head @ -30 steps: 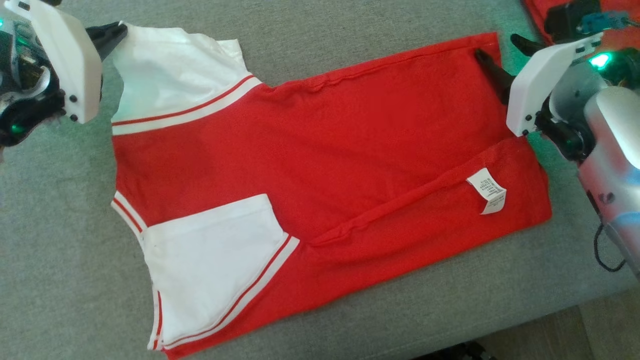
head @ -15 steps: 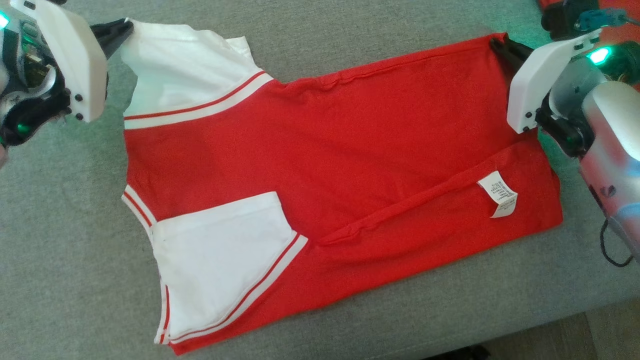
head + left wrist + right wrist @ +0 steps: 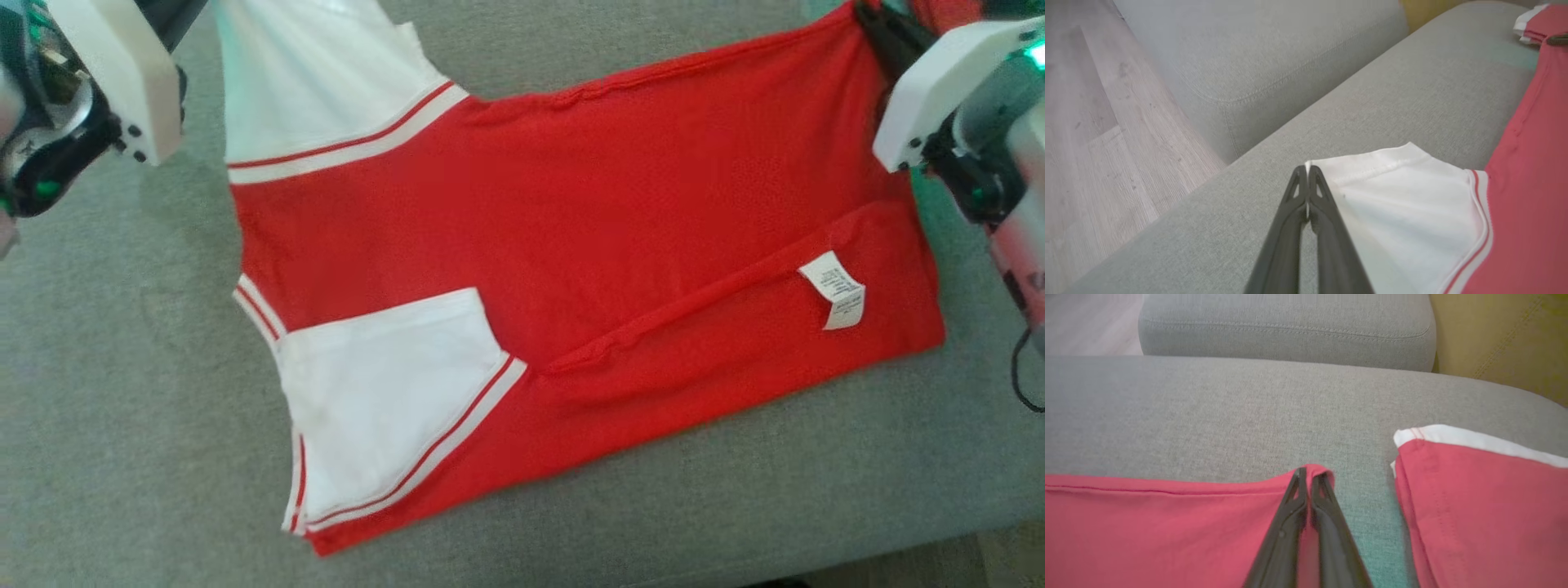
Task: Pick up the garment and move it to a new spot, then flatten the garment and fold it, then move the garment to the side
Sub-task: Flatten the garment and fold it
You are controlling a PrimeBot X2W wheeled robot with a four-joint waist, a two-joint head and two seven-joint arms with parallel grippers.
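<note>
The garment (image 3: 588, 229) is a red shirt with white sleeves, spread on the grey sofa seat (image 3: 122, 408), with a white label near its right end. My left gripper (image 3: 175, 16) at the top left is shut on the corner of the far white sleeve (image 3: 1404, 204); the left wrist view shows the fingertips (image 3: 1306, 171) pinching the sleeve edge. My right gripper (image 3: 886, 37) at the top right is shut on the far red hem corner. In the right wrist view, the right gripper (image 3: 1308, 473) has that corner of red cloth (image 3: 1167, 526) folded over its tips.
A second red piece with white trim (image 3: 1474, 506) lies just right of the held hem corner. The grey backrest (image 3: 1290, 330) and a yellow cushion (image 3: 1506, 335) stand behind. Wooden floor (image 3: 1094, 122) lies past the sofa's left end, and the seat's front edge (image 3: 963, 539) runs at lower right.
My right gripper, open a second ago with one finger on the red cloth, has shut on the hem corner. The head view has shifted. The left gripper keeps its grip on the sleeve.
</note>
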